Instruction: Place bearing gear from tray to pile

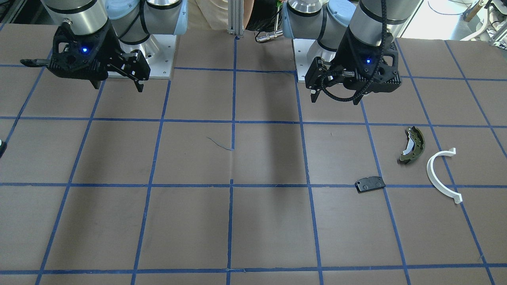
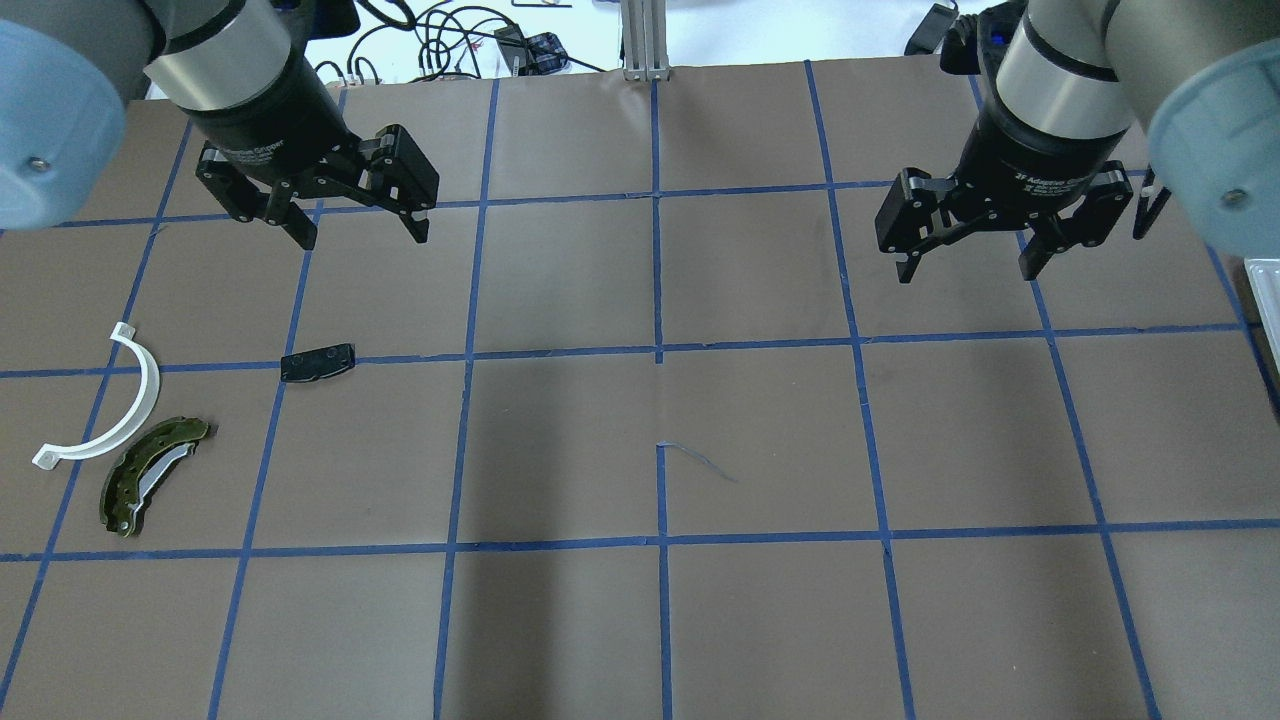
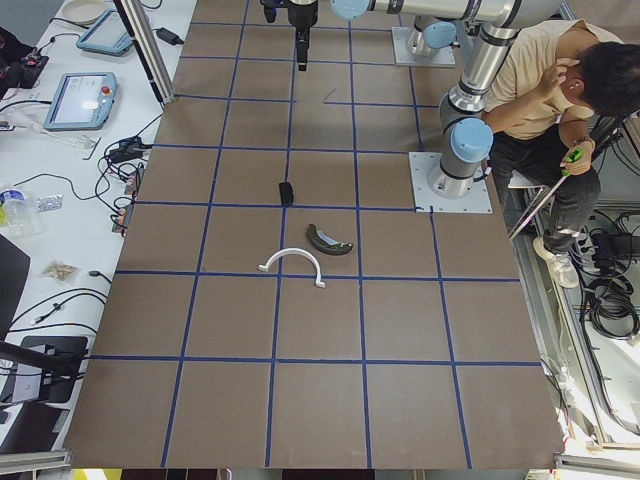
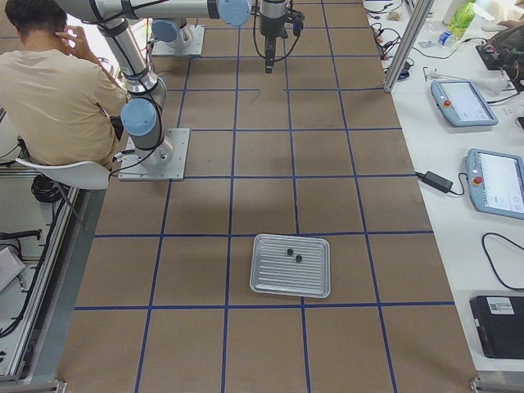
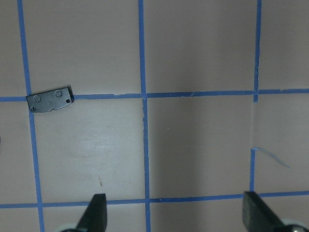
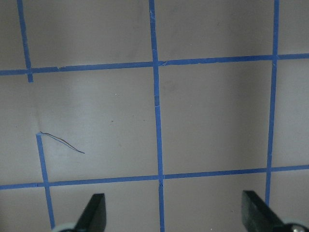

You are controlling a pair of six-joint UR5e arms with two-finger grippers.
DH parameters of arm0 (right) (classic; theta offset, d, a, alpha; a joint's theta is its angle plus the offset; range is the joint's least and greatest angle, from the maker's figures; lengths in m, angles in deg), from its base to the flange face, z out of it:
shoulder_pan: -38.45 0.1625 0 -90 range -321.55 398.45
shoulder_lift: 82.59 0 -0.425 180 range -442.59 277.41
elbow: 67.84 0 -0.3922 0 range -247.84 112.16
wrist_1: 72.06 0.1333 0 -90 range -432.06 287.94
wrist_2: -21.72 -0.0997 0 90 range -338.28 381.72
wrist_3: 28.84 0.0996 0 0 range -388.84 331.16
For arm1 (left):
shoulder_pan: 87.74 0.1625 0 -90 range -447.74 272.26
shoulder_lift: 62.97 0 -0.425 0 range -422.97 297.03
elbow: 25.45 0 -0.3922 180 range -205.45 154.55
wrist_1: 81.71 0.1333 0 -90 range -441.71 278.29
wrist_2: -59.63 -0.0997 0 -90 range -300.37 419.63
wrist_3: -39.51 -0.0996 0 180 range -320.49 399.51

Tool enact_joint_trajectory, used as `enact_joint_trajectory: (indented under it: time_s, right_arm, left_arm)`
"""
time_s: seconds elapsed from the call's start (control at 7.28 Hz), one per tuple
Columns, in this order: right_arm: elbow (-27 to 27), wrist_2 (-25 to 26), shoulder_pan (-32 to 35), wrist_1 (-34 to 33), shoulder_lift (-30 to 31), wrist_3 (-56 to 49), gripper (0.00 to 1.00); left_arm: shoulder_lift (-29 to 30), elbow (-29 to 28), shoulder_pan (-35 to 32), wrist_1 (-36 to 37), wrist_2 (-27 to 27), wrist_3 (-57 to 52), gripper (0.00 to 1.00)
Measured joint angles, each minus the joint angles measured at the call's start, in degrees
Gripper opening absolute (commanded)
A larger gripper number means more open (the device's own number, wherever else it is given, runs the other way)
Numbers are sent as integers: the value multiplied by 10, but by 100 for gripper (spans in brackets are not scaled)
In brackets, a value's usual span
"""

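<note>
The pile lies on the robot's left side of the table: an olive-green brake shoe, a white arc piece and a flat black pad. The pad also shows in the left wrist view. The ridged metal tray shows in the exterior right view. It holds two small dark round parts, too small to tell apart. My left gripper is open and empty, high above the table short of the pad. My right gripper is open and empty, high over the right half.
The table is brown with a blue tape grid. The tray's corner shows at the overhead view's right edge. The two arm bases stand on the robot's side. A seated operator is behind them. Tablets and cables lie on the side bench.
</note>
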Motion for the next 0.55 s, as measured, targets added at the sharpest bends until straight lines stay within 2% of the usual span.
enact_joint_trajectory:
  time_s: [0.55]
  right_arm:
    - [0,-4,-1,0,-2,0,100]
  left_arm:
    - [0,0,0,0,0,-1,100]
